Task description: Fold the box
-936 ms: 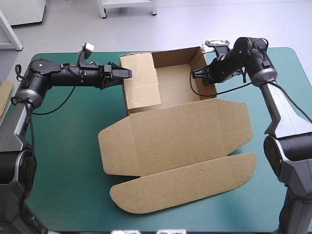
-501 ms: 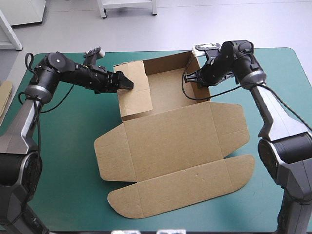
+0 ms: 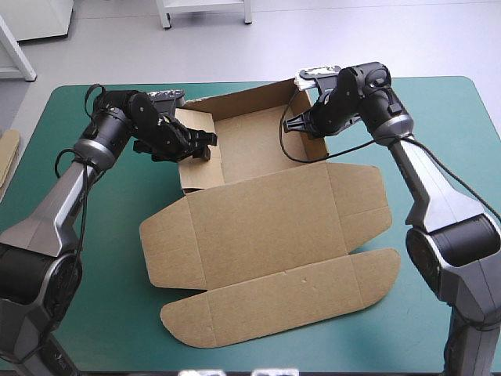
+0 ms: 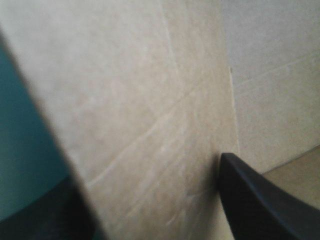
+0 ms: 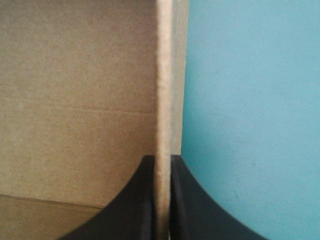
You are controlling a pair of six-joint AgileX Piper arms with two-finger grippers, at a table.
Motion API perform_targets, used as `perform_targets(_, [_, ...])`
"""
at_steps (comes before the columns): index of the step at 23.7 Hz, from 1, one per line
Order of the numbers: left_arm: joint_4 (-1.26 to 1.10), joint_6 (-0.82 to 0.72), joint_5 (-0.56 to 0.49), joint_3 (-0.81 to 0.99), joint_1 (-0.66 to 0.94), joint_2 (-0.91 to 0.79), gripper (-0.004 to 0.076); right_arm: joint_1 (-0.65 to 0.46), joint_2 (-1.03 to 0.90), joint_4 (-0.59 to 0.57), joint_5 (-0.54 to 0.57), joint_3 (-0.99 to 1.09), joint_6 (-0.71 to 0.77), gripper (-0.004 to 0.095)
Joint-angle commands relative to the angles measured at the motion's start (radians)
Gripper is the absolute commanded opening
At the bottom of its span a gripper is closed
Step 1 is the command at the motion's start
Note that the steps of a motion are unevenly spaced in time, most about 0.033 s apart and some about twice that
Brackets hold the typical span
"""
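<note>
The brown box [image 3: 266, 227] lies mid-table, its lid and flaps flat toward the near edge and its tray [image 3: 254, 145] at the far side with walls raised. My left gripper [image 3: 200, 146] is at the tray's left wall. In the left wrist view this gripper [image 4: 145, 190] is open, its black fingers [image 4: 255, 200] standing apart with the brown wall [image 4: 125, 100] between them. My right gripper [image 3: 301, 124] is shut on the top edge of the tray's right wall. In the right wrist view the board's edge [image 5: 163, 75] runs up from between that gripper's [image 5: 161, 159] fingers.
An edge of more brown board [image 3: 8, 153] shows at the table's left edge. Teal-green cover [image 3: 438, 117] lies bare to the right of the box and along the near left corner [image 3: 94, 313].
The box has slid left and turned a little. The left flap, earlier lying in over the tray floor, now stands up as a wall. My left gripper is closing around it; my right followed its wall left.
</note>
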Motion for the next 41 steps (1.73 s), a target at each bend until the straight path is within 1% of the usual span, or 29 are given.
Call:
perform_targets(1, [-0.015, -0.056, -0.034, -0.058, -0.011, -0.054, 0.0358, 0.003, -0.06, -0.004, -0.014, -0.038, 0.007, -0.0003])
perform_targets(3, [-0.014, -0.056, -0.034, -0.058, -0.011, -0.054, 0.0326, 0.003, -0.06, -0.006, -0.01, -0.038, 0.007, -0.0003])
perform_targets(7, [-0.012, -0.068, -0.044, -0.058, -0.011, -0.052, 0.0321, 0.013, -0.06, -0.005, -0.01, -0.038, 0.008, -0.0003])
perform_targets(9, [-0.012, -0.081, -0.072, -0.058, -0.011, -0.052, 0.0274, 0.025, -0.06, -0.024, -0.001, -0.038, 0.015, -0.0003])
perform_targets(11, [-0.012, -0.091, -0.103, -0.058, -0.011, -0.052, 0.0151, 0.033, -0.06, -0.042, 0.014, -0.038, 0.018, -0.0003])
perform_targets(12, [-0.014, -0.091, -0.119, -0.058, -0.011, -0.052, 0.0018, 0.04, -0.06, -0.058, 0.026, -0.038, 0.018, -0.0003])
perform_targets(13, [-0.014, -0.091, -0.127, -0.058, -0.011, -0.052, -0.0007, 0.048, -0.06, -0.071, 0.031, -0.038, 0.02, -0.0003])
perform_targets(14, [-0.01, -0.091, -0.129, -0.058, -0.011, -0.052, -0.0008, 0.062, -0.06, -0.108, 0.033, -0.038, 0.028, -0.0003])
perform_targets(15, [0.015, -0.091, -0.129, -0.058, -0.011, -0.052, -0.0008, 0.073, -0.06, -0.114, 0.033, -0.038, 0.033, -0.0003])
perform_targets(20, [0.187, -0.114, -0.084, -0.058, -0.011, -0.049, -0.0008, 0.082, -0.06, -0.113, 0.033, 0.0, 0.061, -0.0003])
perform_targets(22, [0.212, -0.114, -0.037, -0.078, -0.011, -0.025, -0.0008, 0.082, -0.06, -0.113, 0.035, 0.042, 0.07, -0.0003])
perform_targets(30, [0.206, -0.078, 0.075, -0.175, -0.011, 0.096, -0.0008, 0.082, -0.06, -0.113, 0.035, 0.165, 0.076, -0.0003])
perform_targets(33, [0.196, -0.062, 0.12, -0.211, -0.011, 0.137, -0.0008, 0.08, -0.06, -0.136, 0.035, 0.183, 0.079, -0.0003])
perform_targets(35, [0.185, -0.055, 0.142, -0.225, -0.011, 0.171, -0.0008, 0.066, -0.06, -0.153, 0.035, 0.183, 0.085, -0.0003])
perform_targets(41, [0.113, -0.016, 0.159, -0.23, -0.011, 0.226, -0.0008, -0.023, -0.06, -0.096, 0.035, 0.183, 0.084, -0.0003])
